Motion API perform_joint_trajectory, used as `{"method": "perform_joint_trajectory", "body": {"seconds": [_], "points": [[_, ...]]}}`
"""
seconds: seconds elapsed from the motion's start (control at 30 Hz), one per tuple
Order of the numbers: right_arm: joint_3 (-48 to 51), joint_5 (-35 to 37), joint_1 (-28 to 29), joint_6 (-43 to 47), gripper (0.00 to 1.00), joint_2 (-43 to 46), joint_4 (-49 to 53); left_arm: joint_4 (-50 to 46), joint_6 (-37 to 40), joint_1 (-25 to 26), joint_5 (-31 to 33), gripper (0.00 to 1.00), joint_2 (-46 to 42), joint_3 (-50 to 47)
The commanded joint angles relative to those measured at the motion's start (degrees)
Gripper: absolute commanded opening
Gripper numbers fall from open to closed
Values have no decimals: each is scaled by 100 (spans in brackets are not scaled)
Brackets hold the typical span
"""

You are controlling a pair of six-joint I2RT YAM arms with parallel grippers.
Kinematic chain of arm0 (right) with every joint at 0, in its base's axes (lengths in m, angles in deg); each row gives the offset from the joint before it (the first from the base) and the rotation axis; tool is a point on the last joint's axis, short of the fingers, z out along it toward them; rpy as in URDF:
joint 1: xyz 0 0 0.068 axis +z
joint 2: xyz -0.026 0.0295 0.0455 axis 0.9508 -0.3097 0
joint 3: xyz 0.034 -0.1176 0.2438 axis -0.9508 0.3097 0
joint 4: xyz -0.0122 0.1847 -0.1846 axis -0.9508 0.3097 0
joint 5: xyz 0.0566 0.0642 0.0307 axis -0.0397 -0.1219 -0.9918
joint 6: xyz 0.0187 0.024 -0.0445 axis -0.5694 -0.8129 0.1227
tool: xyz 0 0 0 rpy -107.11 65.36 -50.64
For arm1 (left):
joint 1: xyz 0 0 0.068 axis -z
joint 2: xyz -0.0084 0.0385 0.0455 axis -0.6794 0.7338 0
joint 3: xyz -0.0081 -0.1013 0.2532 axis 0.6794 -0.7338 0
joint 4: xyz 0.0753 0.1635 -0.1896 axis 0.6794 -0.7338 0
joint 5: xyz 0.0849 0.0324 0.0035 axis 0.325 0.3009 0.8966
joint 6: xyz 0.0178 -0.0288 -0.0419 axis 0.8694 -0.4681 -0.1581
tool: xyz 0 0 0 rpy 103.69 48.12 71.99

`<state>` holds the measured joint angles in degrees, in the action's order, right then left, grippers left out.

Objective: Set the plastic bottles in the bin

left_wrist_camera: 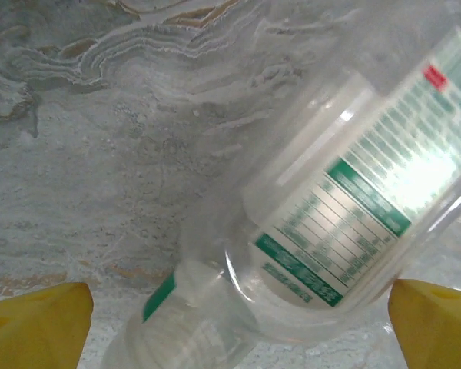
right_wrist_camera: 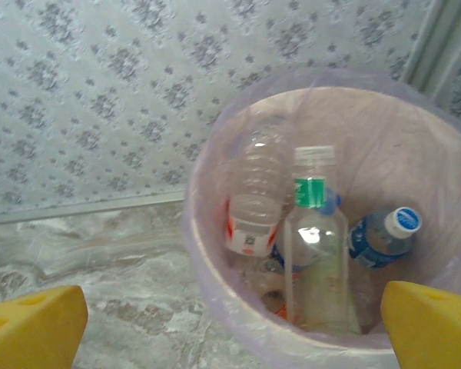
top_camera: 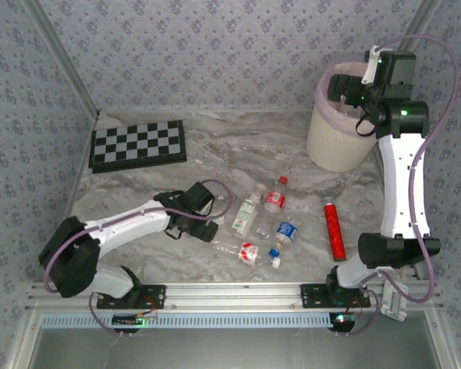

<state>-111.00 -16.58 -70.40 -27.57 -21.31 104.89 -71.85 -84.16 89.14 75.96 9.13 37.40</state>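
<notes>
**Bottles** (top_camera: 274, 197): clear plastic, five loose at table centre, close together, well apart from bin.
- two green-label bottles (top_camera: 247, 216); one up close from left wrist, smooth clear wall, white label with green-bordered panel of small print
- red-label bottle (top_camera: 273, 199), red cap
- blue-label bottle (top_camera: 287, 231)
- flat bottle (top_camera: 242, 249), nearest the arms, red label at one end

**Bin** (top_camera: 329, 146): far right corner; round, tapered, cream-white; thin pale pink liner (right_wrist_camera: 207, 154) folded over rim. Contents, plain from right wrist:
- ribbed bottle (right_wrist_camera: 253, 184), red-and-white label, leaning on wall
- tall bottle (right_wrist_camera: 315, 261), green neck band, near upright
- white-capped bottle (right_wrist_camera: 384, 234), blue label, tilted
- blue cap showing behind tall bottle

**Right gripper** (top_camera: 346, 83): above bin mouth; yellow fingertips (right_wrist_camera: 34, 327); jaws wide apart, nothing held.

**Left gripper** (left_wrist_camera: 234, 327): low over table at one green-label bottle; jaws wide apart, bottle body between yellow tips; contact not discernible.

**Table** (top_camera: 215, 154): grey veined marble pattern.

**Cylinder** (top_camera: 335, 231): slim, red, lying right of bottles.

**Board** (top_camera: 138, 144): black-and-white chequered, far left.
</notes>
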Motion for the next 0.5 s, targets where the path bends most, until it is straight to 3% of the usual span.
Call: {"method": "perform_joint_trajectory", "body": {"seconds": [0.0, 0.23, 0.47], "points": [[55, -268, 139, -21, 100, 173, -38, 82, -101, -168, 94, 94, 186, -23], [323, -561, 230, -80, 100, 269, -169, 654, -570, -425, -94, 87, 153, -136], [863, -799, 247, -227, 100, 442, -324, 479, -1113, -429, -209, 90, -525, -424]]}}
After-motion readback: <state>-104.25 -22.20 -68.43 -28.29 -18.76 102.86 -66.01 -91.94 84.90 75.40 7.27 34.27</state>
